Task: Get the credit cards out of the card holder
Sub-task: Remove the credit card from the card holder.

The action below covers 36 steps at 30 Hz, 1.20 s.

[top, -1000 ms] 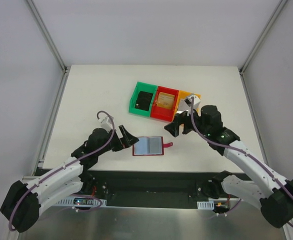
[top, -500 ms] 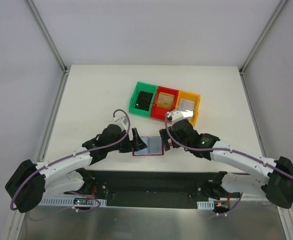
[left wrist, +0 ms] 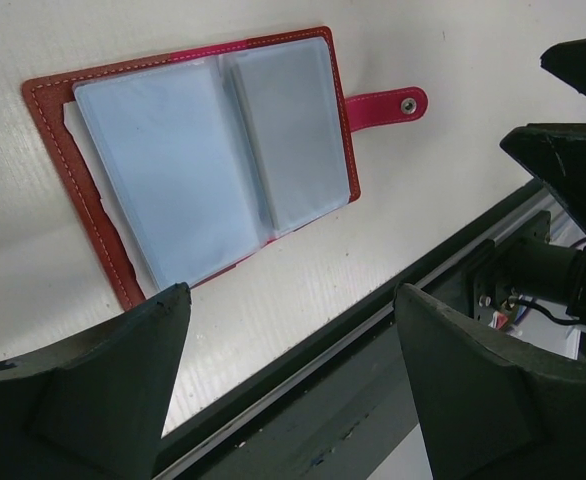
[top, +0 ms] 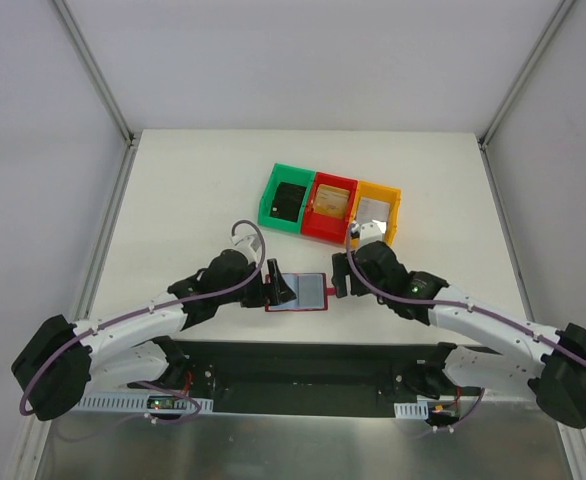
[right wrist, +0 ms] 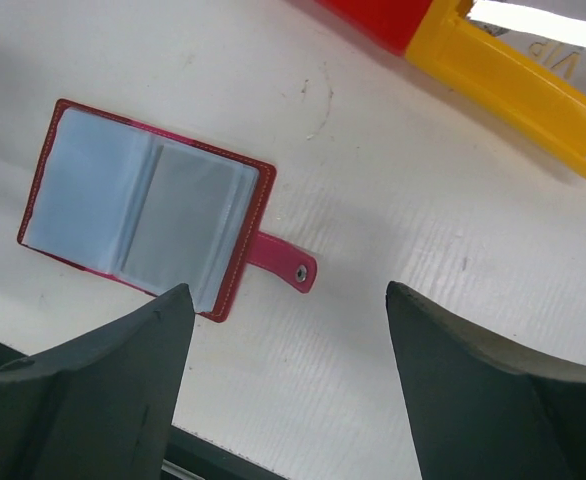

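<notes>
The small, flat red bifold card holder (top: pixel 298 291) lies spread open on the white table (top: pixel 173 200), near its front edge. Its blue-grey plastic pockets face up and its little red snap tab (right wrist: pixel 284 260) points toward the robot's right. The left gripper (left wrist: pixel 288 300) hangs just over the holder's left edge and the right gripper (right wrist: pixel 288 290) just beyond the tab. Both have their black jaws spread wide, and neither has hold of anything. Behind the holder three plastic bins stand side by side: the green bin (top: pixel 266 205) carries a thin black card (top: pixel 290 201), the red bin (top: pixel 325 232) a tan-gold card (top: pixel 333 199), and the orange bin (top: pixel 383 189) a silvery grey card (top: pixel 375 209). So the emptying looks largely done, and the step in hand is probably an approach to the holder for whatever is left. The pocket leaf nearer the tab looks a shade greyer than the other, which may mean a card inside, though I cannot tell for sure. If so, the next move calls for one arm to pin the red cover flat while the other works a fingertip to the pocket mouth and draws the card out edgewise.
</notes>
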### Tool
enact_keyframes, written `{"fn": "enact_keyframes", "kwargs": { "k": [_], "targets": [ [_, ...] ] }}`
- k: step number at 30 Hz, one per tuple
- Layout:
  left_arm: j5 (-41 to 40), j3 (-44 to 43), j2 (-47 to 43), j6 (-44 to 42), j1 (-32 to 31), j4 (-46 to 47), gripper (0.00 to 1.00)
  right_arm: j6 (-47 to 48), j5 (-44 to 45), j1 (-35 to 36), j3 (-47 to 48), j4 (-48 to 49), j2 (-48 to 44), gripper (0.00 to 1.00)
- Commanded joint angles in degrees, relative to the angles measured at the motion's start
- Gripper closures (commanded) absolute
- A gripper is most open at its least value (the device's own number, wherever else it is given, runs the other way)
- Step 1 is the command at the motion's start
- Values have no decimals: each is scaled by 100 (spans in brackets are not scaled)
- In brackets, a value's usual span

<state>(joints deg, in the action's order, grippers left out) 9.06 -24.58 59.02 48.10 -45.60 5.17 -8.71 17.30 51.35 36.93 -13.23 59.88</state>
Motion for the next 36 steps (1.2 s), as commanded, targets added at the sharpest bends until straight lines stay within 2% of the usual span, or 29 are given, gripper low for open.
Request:
{"fn": "enact_keyframes", "kwargs": {
  "k": [1, 5, 11, 15, 19, 29, 36],
  "targets": [
    [-106, -302, 100, -143, -124, -60, 20, -315, -428, -55, 78, 199, 216, 22],
    [-115, -381, 188, -152, -177, -60, 25, -649, -719, -274, -150, 409, 463, 30],
    [-159, -346, 206, -108, -238, -51, 27, -772, -1026, -556, -221, 655, 823, 37],
    [-176, -311, 171, -99, -274, -7, 28, -887, -1465, -802, -239, 892, 1131, 50],
    [-194, -249, 109, -81, -300, 46, 30, -940, -1642, -864, -230, 1068, 1351, 58],
    [-168, -188, 144, -55, -309, 133, 30, -992, -1888, -908, -230, 1139, 1729, 65],
    [-159, -179, 171, -55, -300, 204, 30, -966, -1862, -908, -291, 1165, 1641, 82]
  ]
}}
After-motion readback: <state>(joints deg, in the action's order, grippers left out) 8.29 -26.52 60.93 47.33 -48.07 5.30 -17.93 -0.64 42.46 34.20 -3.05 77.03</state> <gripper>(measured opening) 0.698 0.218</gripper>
